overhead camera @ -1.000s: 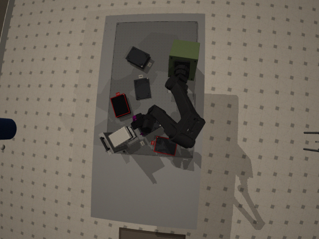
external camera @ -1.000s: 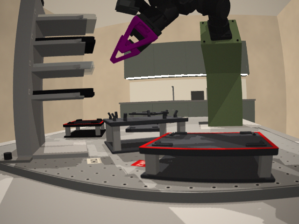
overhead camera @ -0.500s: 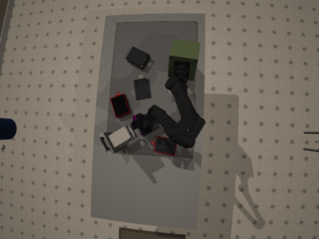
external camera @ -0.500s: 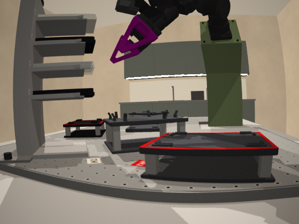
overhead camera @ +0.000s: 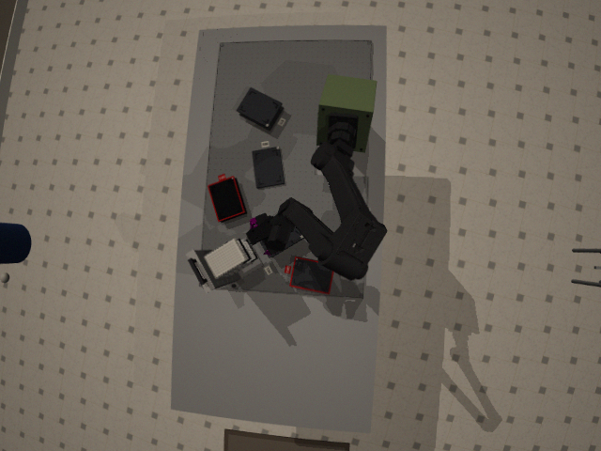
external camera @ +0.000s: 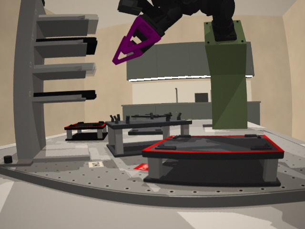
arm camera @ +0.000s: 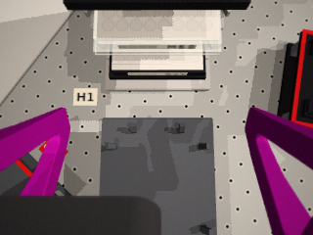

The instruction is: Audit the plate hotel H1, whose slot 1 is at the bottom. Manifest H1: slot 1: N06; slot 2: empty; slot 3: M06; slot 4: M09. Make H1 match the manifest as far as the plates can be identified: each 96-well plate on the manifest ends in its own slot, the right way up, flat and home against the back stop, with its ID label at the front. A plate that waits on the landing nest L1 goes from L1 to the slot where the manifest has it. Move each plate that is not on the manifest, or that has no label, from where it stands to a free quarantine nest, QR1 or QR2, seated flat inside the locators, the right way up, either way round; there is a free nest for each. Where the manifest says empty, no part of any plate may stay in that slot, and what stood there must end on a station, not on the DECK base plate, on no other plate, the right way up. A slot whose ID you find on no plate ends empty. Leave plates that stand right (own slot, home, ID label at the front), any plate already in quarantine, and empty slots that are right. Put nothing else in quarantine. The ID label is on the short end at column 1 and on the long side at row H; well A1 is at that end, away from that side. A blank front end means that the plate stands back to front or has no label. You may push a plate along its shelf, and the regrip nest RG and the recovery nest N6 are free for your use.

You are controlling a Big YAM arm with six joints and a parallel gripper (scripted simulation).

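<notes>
Plate hotel H1 (external camera: pixel 25 81) stands at the left of the deck; dark plates sit in slot 1 (external camera: pixel 66 93) and slot 3 (external camera: pixel 71 42), and a pale, see-through one in slot 2 (external camera: pixel 74 67). All front ends face right, toward the arm, for reach. Gripper (external camera: pixel 134 45) hangs just off the upper shelves, fingers spread wide, holding nothing, probably lining up an approach. Red-rimmed quarantine nest (external camera: pixel 275 148) waits near right, bare of plates.

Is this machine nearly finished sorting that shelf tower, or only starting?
Only starting, it seems. Both red-edged nests stand bare, so nothing is quarantined. The gripper hangs before the plate hotel, jaws wide, holding nothing. Dark plates sit on two shelves; every move remains.
</notes>
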